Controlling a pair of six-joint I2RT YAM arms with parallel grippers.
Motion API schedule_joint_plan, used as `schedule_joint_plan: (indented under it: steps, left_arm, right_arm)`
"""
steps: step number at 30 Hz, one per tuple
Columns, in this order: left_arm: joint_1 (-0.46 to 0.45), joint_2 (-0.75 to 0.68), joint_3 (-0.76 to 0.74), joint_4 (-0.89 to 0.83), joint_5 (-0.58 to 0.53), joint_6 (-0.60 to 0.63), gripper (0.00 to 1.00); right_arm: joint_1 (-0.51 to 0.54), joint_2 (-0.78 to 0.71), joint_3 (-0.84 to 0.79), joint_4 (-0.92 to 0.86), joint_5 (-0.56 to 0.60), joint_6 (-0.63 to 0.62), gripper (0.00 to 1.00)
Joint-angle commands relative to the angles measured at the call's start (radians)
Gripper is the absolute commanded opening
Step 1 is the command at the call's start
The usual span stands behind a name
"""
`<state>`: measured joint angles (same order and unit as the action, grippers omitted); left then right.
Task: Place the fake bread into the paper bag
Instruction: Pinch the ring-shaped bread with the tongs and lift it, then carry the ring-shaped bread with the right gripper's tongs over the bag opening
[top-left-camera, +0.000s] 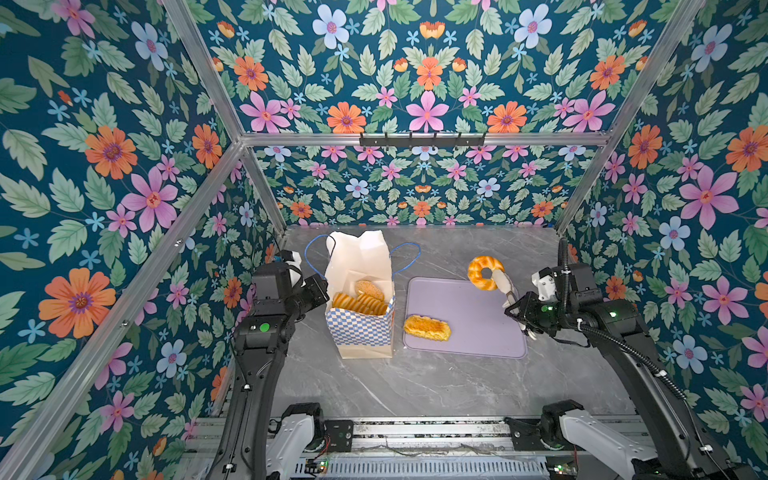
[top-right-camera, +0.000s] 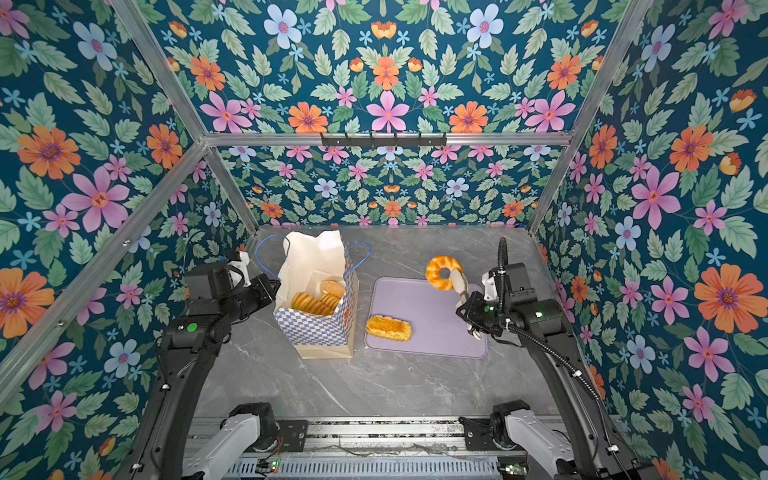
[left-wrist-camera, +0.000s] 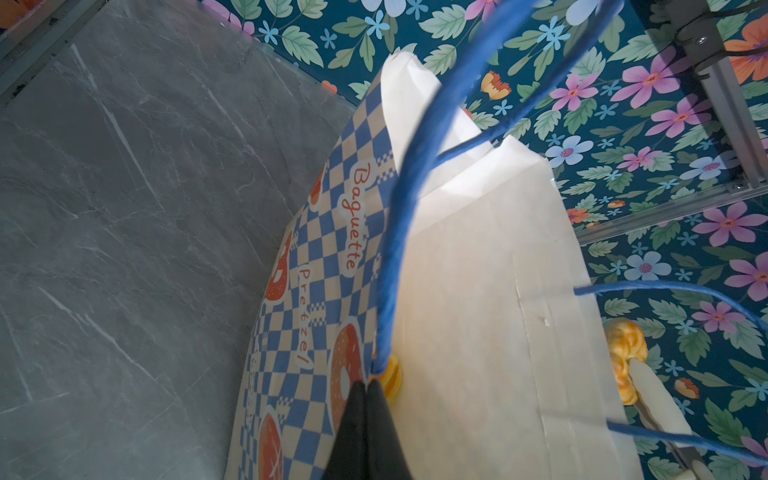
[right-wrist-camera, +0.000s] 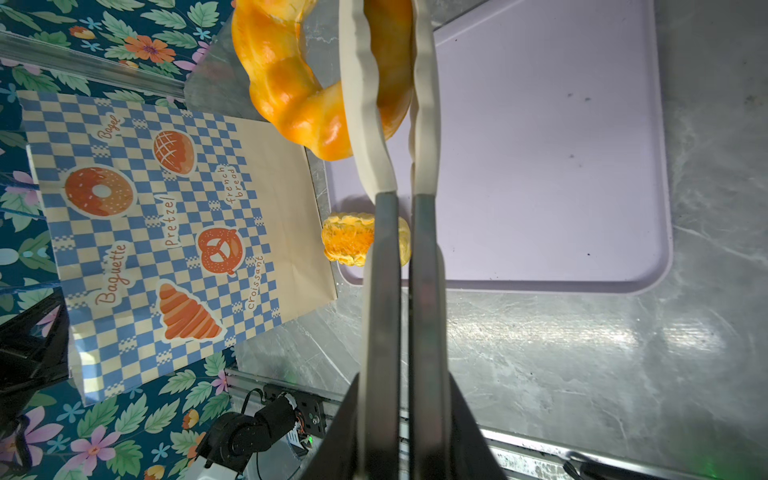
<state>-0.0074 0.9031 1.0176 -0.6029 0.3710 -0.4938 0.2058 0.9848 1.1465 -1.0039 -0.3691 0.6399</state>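
Note:
The paper bag (top-left-camera: 360, 332) stands upright at centre-left with its mouth open; several fake bread pieces (top-left-camera: 359, 304) lie inside. My left gripper (left-wrist-camera: 368, 383) is at the bag's left rim, its black jaws shut on the paper bag (left-wrist-camera: 478, 291) where the blue handle cord (left-wrist-camera: 395, 232) meets the rim. My right gripper (top-left-camera: 517, 309) is shut on a pair of tongs (right-wrist-camera: 386, 270). The tongs' cream tips clamp a ring-shaped bread (top-left-camera: 482, 272) held above the lilac tray's far edge. A braided loaf (top-left-camera: 427, 327) lies on the tray's left side, next to the bag.
The flat lilac tray (top-left-camera: 473, 332) lies right of the bag on the grey marble table (top-left-camera: 415, 386). Floral walls and aluminium frame posts close in the sides and back. A black hook rail (top-left-camera: 422, 139) hangs on the back bar. A metal rail (top-left-camera: 415, 428) runs along the front.

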Motion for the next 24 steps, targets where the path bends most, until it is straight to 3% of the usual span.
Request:
schedule_joint_plan:
  steps: [1,24]
  left_arm:
    - [0.000,-0.007,-0.004,-0.006,-0.005,0.007,0.05]
    - [0.000,-0.003,-0.002,-0.006,-0.004,0.002,0.05]
  right_arm:
    - [0.000,0.000,0.006,0.027,-0.025,0.012,0.27]
    - [0.000,0.009,0.110,-0.005,-0.033,-0.002,0.27]
